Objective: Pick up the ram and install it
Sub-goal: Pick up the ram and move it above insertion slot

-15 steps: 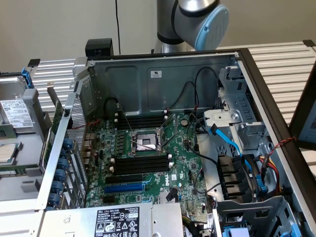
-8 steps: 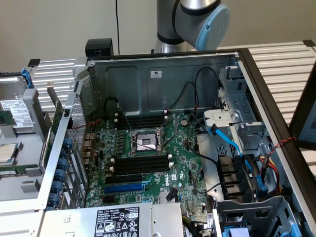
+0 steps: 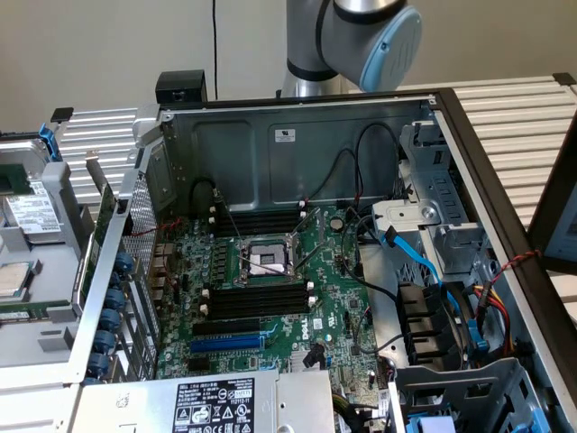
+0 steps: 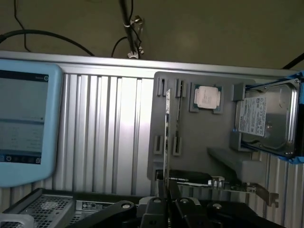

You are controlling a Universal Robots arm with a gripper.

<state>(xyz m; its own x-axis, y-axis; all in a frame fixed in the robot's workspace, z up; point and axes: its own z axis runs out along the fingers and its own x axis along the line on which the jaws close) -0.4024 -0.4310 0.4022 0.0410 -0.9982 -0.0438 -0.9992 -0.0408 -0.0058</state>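
The ram appears edge-on in the wrist view as a long thin green stick. It hangs over the grey parts tray, between the tray's small holder brackets. Its near end runs down between the dark fingers of my gripper, which is shut on it. In the exterior view the open computer case lies on its side, with empty black memory slots just below the CPU socket and more slots above it. The grey and blue arm joint stands behind the case's back wall.
On the tray lie a CPU, a hard drive in a blue frame and an expansion card. A light-blue screen is on the ribbed table. Inside the case are a blue expansion slot, loose black and blue cables and a power supply.
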